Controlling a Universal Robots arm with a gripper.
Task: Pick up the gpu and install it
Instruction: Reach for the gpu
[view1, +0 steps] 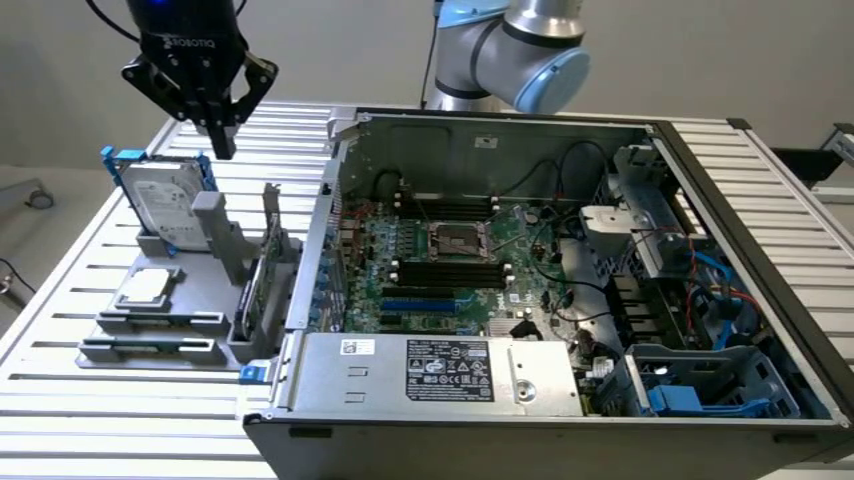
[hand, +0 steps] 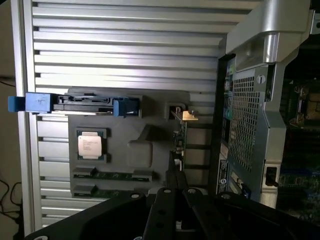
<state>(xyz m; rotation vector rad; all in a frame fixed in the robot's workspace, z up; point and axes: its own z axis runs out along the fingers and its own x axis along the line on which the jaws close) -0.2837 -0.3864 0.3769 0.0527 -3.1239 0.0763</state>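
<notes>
Slatted aluminium counter bears a grey parts holder and an open black computer case. In the exterior view the black pincer hangs above the holder, fingertips together and empty, while the thin green gpu stands on edge beside the case. In the wrist view the gpu lies edge-on beyond the closed pincer. Approach seems in hand; gripping calls for parted fingers straddling that edge.

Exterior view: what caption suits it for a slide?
End effector hovers over the parts holder; the gpu stands upright there, beside the open case.
</notes>
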